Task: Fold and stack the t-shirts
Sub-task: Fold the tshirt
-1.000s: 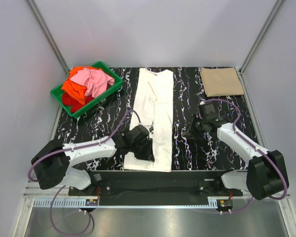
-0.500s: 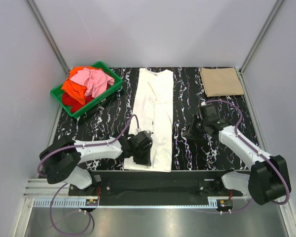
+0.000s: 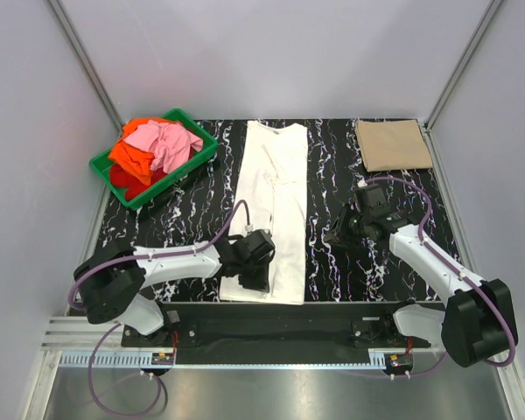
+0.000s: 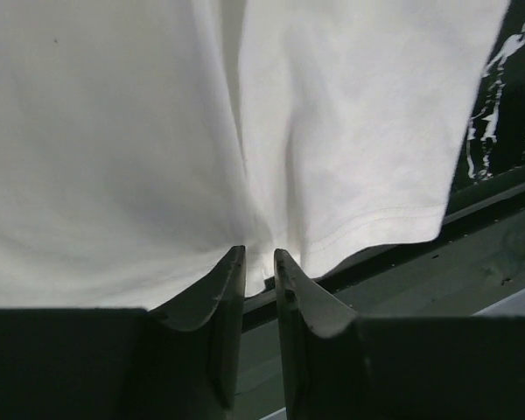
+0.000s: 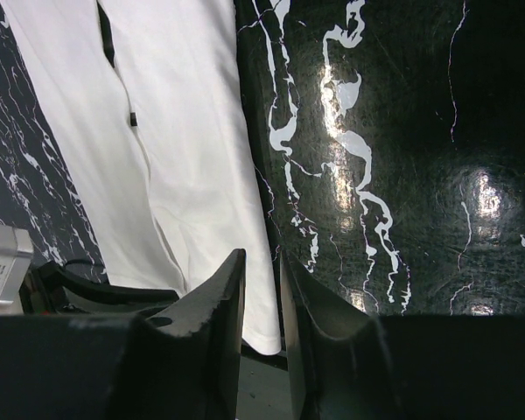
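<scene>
A white t-shirt (image 3: 276,192) lies folded into a long strip down the middle of the table, its hem at the near edge. My left gripper (image 3: 254,278) sits on that hem. In the left wrist view the white cloth (image 4: 157,131) puckers toward the left gripper (image 4: 259,252), whose jaws stand a narrow gap apart with nothing between them. My right gripper (image 3: 335,234) hovers over bare table just right of the shirt. The right wrist view shows the right gripper (image 5: 261,254) narrowly open and empty beside the shirt's edge (image 5: 184,131). A tan t-shirt (image 3: 392,144) lies folded at the back right.
A green crate (image 3: 195,160) at the back left holds crumpled pink (image 3: 166,142), orange (image 3: 129,156) and red (image 3: 122,179) t-shirts. The black marbled table (image 3: 332,166) ends at a dark rail along its near edge (image 4: 472,254). White walls enclose the sides and back.
My left gripper has lowered onto the white t-shirt's hem. The right gripper has barely shifted.
</scene>
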Robot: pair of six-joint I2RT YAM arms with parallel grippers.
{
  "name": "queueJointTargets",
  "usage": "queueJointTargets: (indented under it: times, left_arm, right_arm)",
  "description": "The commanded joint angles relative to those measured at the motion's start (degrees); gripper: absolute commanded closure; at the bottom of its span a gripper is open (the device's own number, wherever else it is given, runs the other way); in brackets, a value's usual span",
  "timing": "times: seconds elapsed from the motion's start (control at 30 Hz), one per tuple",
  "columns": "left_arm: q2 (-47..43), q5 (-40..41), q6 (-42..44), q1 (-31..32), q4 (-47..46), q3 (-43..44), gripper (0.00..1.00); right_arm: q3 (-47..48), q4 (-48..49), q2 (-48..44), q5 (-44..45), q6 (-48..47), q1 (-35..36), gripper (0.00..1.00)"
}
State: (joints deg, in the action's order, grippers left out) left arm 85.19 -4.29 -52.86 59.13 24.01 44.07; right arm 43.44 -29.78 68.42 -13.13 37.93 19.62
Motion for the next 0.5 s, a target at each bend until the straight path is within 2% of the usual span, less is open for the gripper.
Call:
queueJointTargets:
  times: [0.0, 0.13, 0.47]
  left_arm:
    - [-3.62, 1.92, 0.57, 0.28, 2.18, 4.61, 0.75]
    - [-4.68, 1.92, -0.14, 0.37, 2.36, 5.15, 0.76]
    - [-0.90, 2.19, -1.10, 0.63, 1.04, 3.91, 0.80]
  right_arm:
    - [-0.20, 1.13, -1.36, 0.03, 0.12, 0.69, 0.70]
    - [-0.37, 1.13, -1.45, 0.29, -0.05, 0.60, 0.70]
    - [-0.64, 1.13, -2.06, 0.21, -0.23, 0.60, 0.69]
